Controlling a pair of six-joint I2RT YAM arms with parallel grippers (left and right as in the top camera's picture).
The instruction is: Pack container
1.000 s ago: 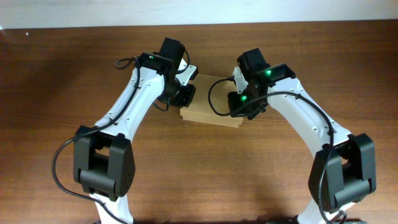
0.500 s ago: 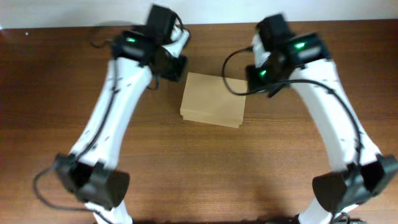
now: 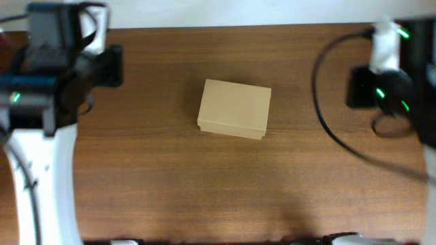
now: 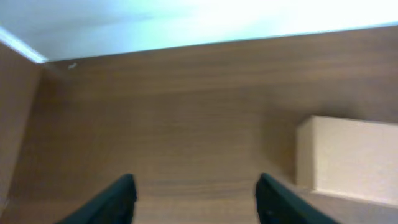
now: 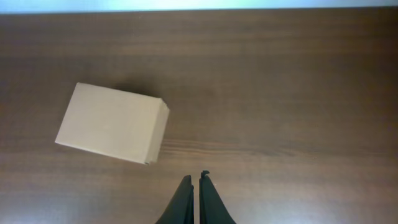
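Note:
The container (image 3: 235, 107) is a small tan cardboard box with its lid down, lying alone in the middle of the wooden table. It also shows at the right in the left wrist view, container (image 4: 351, 158), and at the left in the right wrist view, container (image 5: 112, 123). My left gripper (image 4: 194, 190) is open with only bare table between its fingers, well left of the box. The right gripper (image 5: 194, 179) is shut on nothing, high above the table to the right of the box.
The left arm (image 3: 48, 88) fills the left edge of the overhead view and the right arm (image 3: 395, 88) the right edge. Brown wooden table (image 3: 204, 190) surrounds the box on all sides. A pale wall runs along the table's far edge (image 3: 225, 13).
Both arms have drawn back from the box, the left one leftward and the right one rightward, and risen toward the camera. The left gripper has opened. The box has stayed put.

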